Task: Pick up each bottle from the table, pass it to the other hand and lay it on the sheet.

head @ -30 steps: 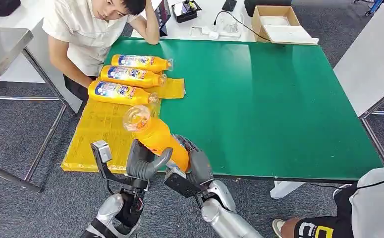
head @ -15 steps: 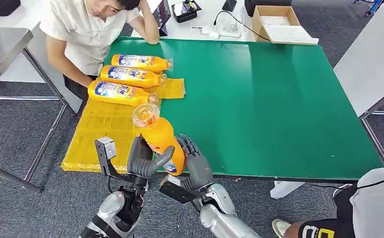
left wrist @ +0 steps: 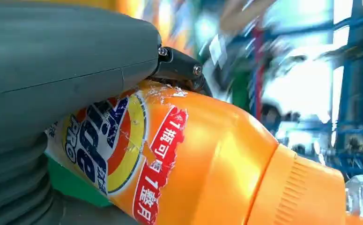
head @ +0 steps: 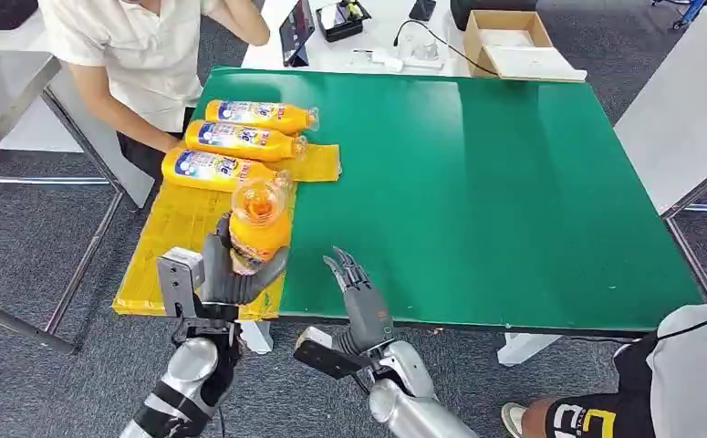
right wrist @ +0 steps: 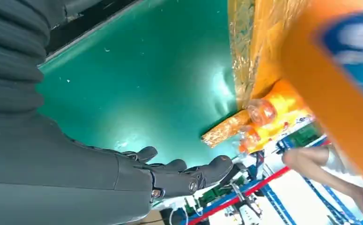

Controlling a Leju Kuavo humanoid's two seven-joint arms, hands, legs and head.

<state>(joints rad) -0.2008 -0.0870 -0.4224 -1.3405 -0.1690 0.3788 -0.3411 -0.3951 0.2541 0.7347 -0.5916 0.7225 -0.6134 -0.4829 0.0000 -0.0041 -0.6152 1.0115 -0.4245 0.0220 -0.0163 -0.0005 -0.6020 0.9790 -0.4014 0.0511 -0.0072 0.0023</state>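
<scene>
My left hand [head: 231,274] grips an orange bottle [head: 256,228] with a clear cap, held upright above the near part of the yellow sheet [head: 181,242]. The left wrist view shows that bottle's [left wrist: 179,159] label close up against the grey thumb. My right hand [head: 360,297] hovers open above the near edge of the green table [head: 477,182], to the right of the bottle and apart from it. Its fingers [right wrist: 184,176] are spread over green table [right wrist: 146,79]. Three more orange bottles [head: 231,141] lie side by side on the far end of the sheet.
A person [head: 140,55] in a white shirt sits at the table's far left corner, close to the lying bottles. A cardboard box [head: 509,41] and a power strip [head: 390,59] sit on the white table behind. Someone's knee [head: 696,374] is at the near right.
The right hand is still open and has barely moved. The left hand still holds the bottle and has carried it left over the sheet.
</scene>
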